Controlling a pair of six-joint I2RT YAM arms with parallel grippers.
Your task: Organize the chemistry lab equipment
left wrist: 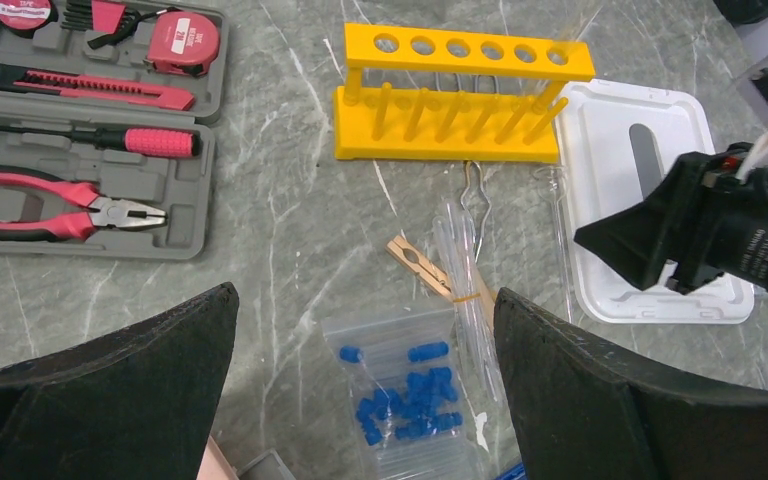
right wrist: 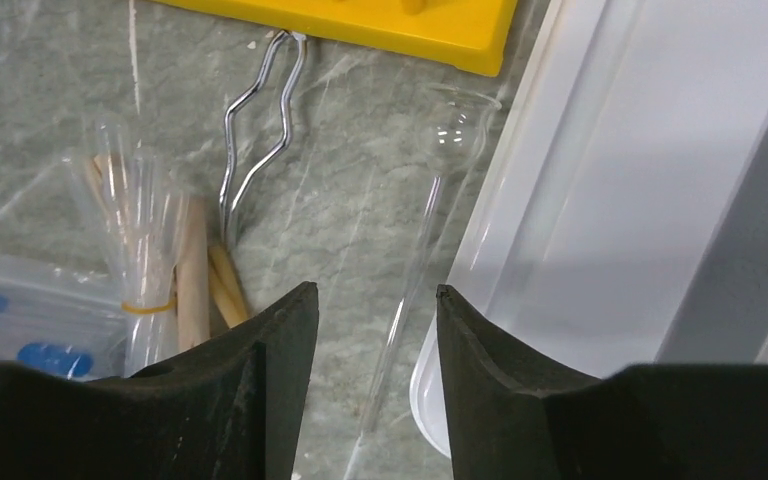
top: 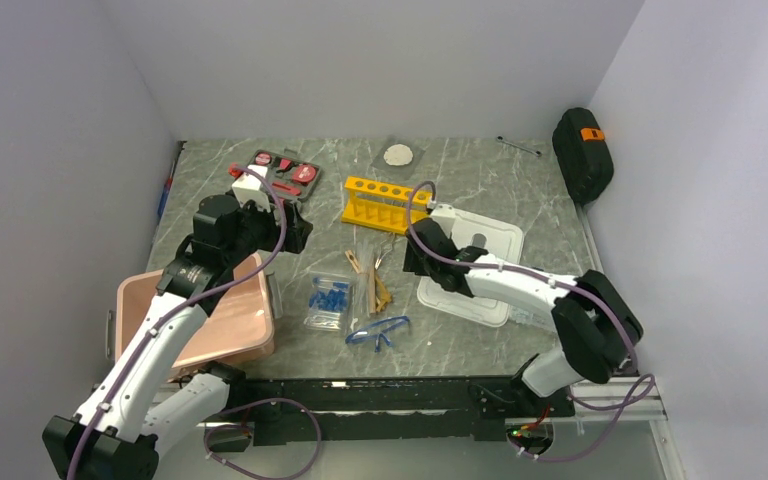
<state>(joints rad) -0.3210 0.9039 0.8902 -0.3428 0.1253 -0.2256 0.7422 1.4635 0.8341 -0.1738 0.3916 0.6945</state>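
The yellow test-tube rack (top: 385, 203) (left wrist: 460, 95) (right wrist: 360, 25) stands mid-table. In front of it lie tan wooden clamps (top: 375, 285) (left wrist: 430, 272) (right wrist: 195, 270), a bag of small blue caps (top: 330, 300) (left wrist: 420, 390) (right wrist: 20, 320) and blue-framed safety glasses (top: 378, 332). My right gripper (top: 412, 264) (right wrist: 372, 292) hangs low over a thin glass tube with a bulb end (right wrist: 430, 210). Its jaws stand partly apart on either side of the tube, not touching it. My left gripper (top: 295, 228) (left wrist: 365, 300) is wide open above the bag, holding nothing.
A white plastic tray (top: 475, 270) (left wrist: 640, 190) (right wrist: 610, 200) lies right of the glass tube. A banded bundle of clear tubes (right wrist: 140, 230) and a wire holder (right wrist: 255, 110) lie left of it. Tool kit (top: 278, 172) (left wrist: 80, 130) back left, pink box (top: 220, 320) front left, black case (top: 582, 152) back right.
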